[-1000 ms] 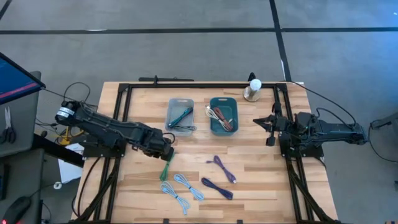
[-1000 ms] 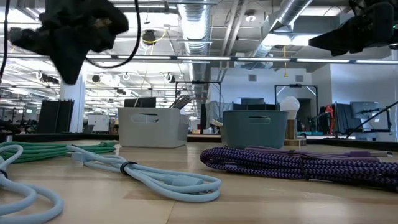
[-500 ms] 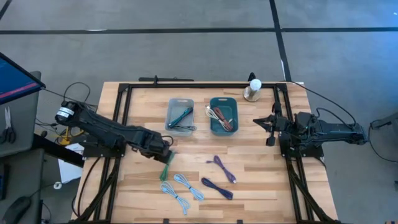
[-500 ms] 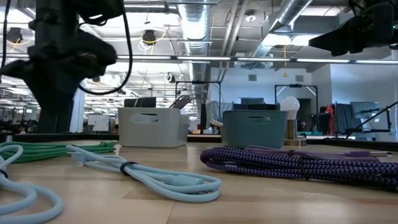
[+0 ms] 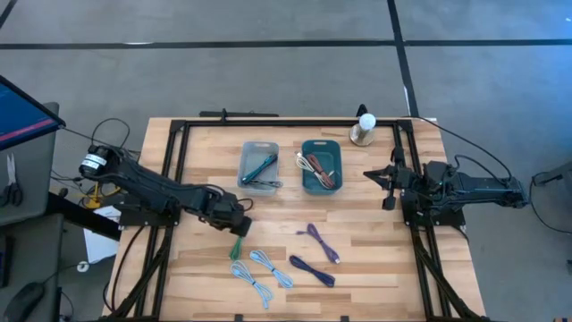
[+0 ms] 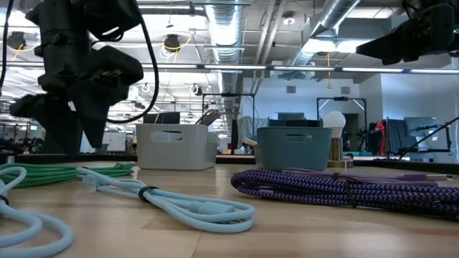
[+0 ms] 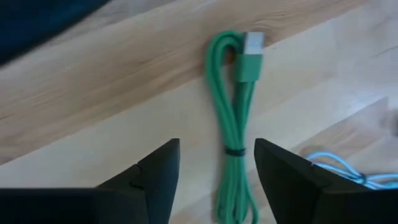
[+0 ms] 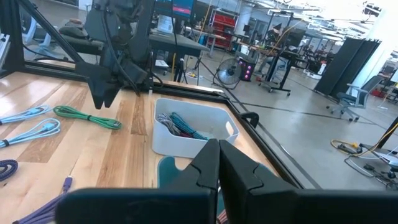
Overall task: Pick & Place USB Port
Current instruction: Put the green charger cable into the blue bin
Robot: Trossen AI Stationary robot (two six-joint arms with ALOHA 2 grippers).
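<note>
Fingers of the left gripper were seen spread apart, one on each side of the green cable, with nothing clasped between them. That cable lay flat on the wooden table, folded into a narrow bundle held by a dark tie, its plug at one end. In the high view the left gripper was placed over the table's left half, directly above the green cable, toward the front edge. Two pale blue cables were laid near the front edge, just beside the green one, and two purple cables were set further right, around the middle of the front half. A grey bin and a teal bin were stood side by side toward the back edge, each with cables inside. A lamp was placed near the back right. The right gripper was held clenched and empty at the right edge, well apart from the cables.
</note>
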